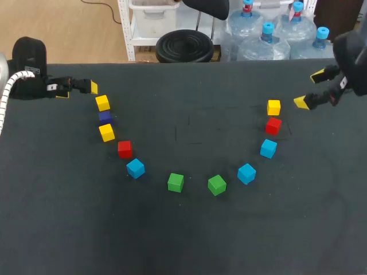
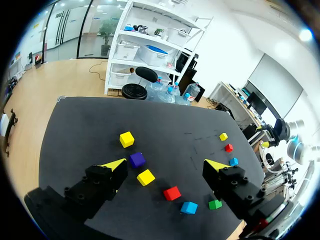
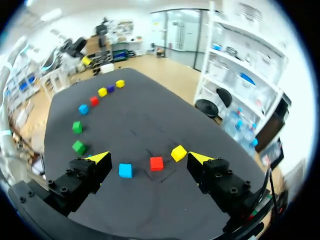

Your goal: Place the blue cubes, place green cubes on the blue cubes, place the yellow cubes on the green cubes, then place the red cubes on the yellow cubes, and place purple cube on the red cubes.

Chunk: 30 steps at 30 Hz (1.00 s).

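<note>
my table (image 1: 183, 240) has a dark, matte top. past its far edge runs a light wooden floor (image 1: 63, 28), and on it stands a white shelf unit (image 1: 150, 23) holding pale storage boxes. just beside the shelf lies a black ring-shaped thing (image 1: 184, 46), then a cluster of big water bottles (image 1: 269, 43) with blue caps. my left wrist shows glass doors (image 2: 65, 27) far off, a white wall (image 2: 235, 50) and a bright ceiling light (image 2: 305, 35).

Black left gripper (image 2: 166, 164) and right gripper (image 1: 309, 89), yellow-tipped; white ribbed cable (image 1: 8, 86).
</note>
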{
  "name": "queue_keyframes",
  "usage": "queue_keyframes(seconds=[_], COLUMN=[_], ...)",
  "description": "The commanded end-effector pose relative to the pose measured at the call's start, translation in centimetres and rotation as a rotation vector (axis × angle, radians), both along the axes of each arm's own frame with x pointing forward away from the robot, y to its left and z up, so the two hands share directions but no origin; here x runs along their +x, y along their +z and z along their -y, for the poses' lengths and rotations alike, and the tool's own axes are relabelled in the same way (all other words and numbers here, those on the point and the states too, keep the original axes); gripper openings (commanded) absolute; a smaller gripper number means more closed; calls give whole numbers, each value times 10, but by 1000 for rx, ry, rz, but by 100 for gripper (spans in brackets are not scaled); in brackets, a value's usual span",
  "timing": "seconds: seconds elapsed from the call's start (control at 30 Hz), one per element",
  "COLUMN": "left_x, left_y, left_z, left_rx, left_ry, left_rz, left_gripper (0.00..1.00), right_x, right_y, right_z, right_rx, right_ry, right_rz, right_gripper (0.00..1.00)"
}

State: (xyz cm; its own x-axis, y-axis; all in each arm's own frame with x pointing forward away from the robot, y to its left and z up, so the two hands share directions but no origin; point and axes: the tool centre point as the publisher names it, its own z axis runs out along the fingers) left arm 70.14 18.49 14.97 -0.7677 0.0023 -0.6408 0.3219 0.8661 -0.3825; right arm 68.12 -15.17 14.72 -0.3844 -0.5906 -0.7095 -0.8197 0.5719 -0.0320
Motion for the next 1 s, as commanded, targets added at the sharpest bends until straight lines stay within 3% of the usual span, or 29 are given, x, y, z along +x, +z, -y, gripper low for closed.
queue_keyframes(seconds=[0.03,0.27,0.6,1.0], left_x=[0,0,0,0], left_y=[0,0,0,0], left_z=[0,0,0,0], left_rx=[1,1,1,1], left_ry=[1,1,1,1], left_rz=[-1,-1,-1,-1], left_gripper=[100,100,100,100], right_x=[2,-8,-22,-24], right_y=[-8,-12,-17,-19], right_z=[-1,-10,-11,-10], right_rx=[-91,-161,-160,-174], right_ry=[615,916,1262,1278], right_rz=[-56,-35,-64,-62], right_gripper=[100,100,100,100])
